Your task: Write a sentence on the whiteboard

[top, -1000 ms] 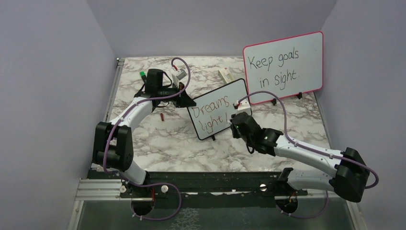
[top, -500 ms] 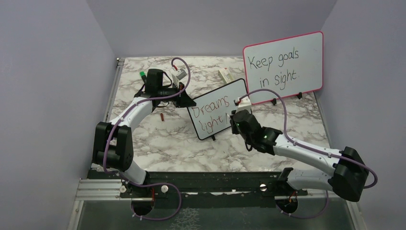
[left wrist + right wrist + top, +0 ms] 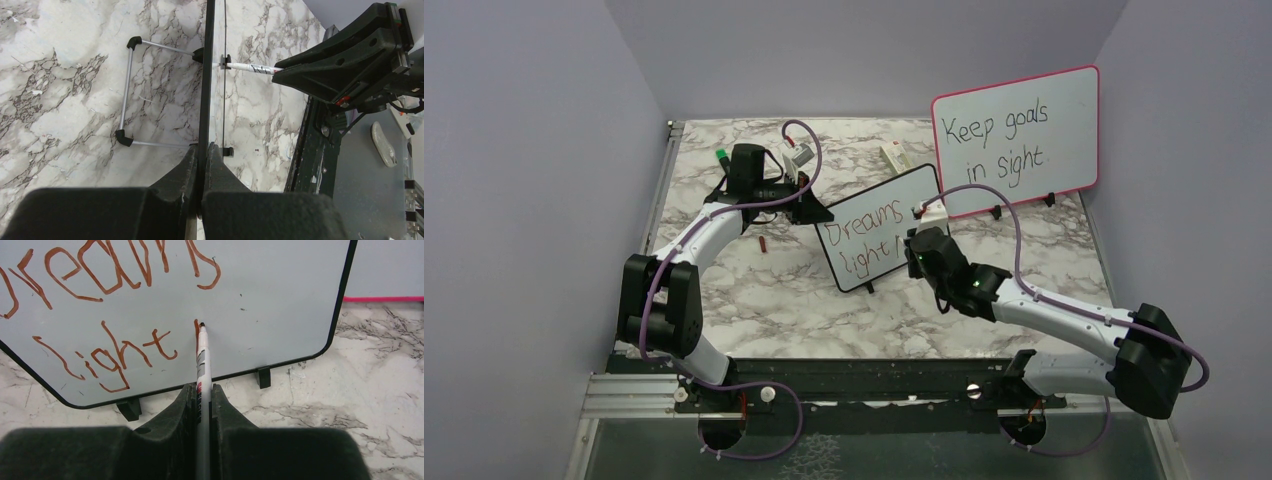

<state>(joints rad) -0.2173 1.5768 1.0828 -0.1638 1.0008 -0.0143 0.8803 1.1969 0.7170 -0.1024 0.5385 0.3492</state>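
Observation:
The black-framed whiteboard (image 3: 879,228) stands tilted mid-table on small black feet. My left gripper (image 3: 810,211) is shut on its left edge; the left wrist view shows the board edge-on (image 3: 205,75) between the fingers (image 3: 202,150). The sentence (image 3: 864,232) reads "Dreams" over "light" in red (image 3: 107,355), with a short red stroke after "light". My right gripper (image 3: 921,232) is shut on a white marker (image 3: 202,360). The marker's tip touches the board at the top of that stroke. The marker (image 3: 247,67) also shows in the left wrist view, meeting the board's face.
A larger pink-framed board (image 3: 1016,135) with black writing stands behind at the right. A small red cap (image 3: 764,243) lies left of the whiteboard. A green-tipped pen (image 3: 721,157) and a white block (image 3: 894,155) lie near the back edge.
My right gripper has carried the marker a little up the board's face, toward the back. The left gripper and the whiteboard have stayed still.

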